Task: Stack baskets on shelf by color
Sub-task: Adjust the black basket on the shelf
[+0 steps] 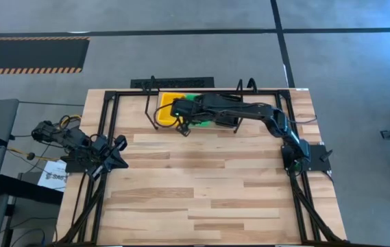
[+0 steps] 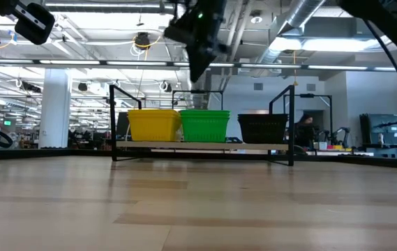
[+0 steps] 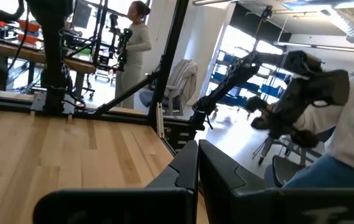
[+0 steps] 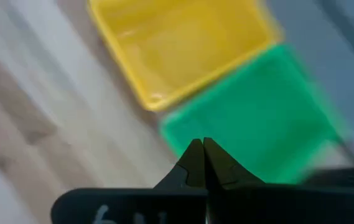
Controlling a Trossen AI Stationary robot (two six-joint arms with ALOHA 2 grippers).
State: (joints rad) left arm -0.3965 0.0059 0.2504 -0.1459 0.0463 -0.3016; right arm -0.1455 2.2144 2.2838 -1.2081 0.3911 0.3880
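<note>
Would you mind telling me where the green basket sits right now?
In the low view the green basket stands on the shelf, in the middle, between the yellow basket and the black basket.

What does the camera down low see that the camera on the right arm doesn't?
Only the low view shows the black perforated plastic basket, the thin wooden shelf with a black metal frame under all three baskets, and the big room behind. Only the right wrist view looks down into the baskets from above, showing their insides, with the right gripper hanging over them, its fingers shut and holding nothing. Both views show the yellow perforated plastic basket and the green perforated plastic basket sitting side by side.
</note>
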